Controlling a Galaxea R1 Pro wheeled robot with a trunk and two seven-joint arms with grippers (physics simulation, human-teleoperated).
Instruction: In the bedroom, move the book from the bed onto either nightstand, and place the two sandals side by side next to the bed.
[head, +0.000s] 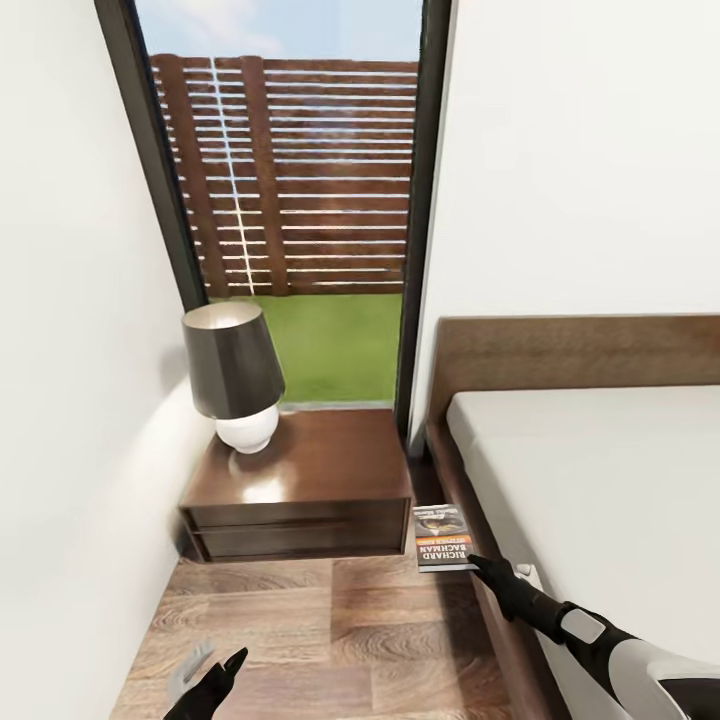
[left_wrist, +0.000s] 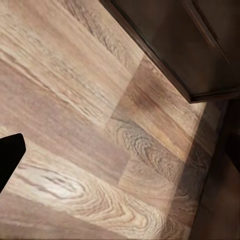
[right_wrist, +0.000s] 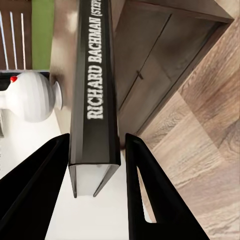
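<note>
my right gripper (head: 478, 563) is clamped on the book (head: 443, 537), held in the gap between the nightstand (head: 300, 490) at 9 o'clock and the bed (head: 600, 470) at 3. i can't tell the left gripper's (head: 215, 680) spread, low over the floor (head: 330, 630).

We see a dark brown nightstand (head: 300, 500), a grey lamp (head: 233, 375) with a white base, and a book (head: 443, 538) with an orange band.

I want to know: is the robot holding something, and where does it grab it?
The right gripper holds the book by one end of its spine.
</note>
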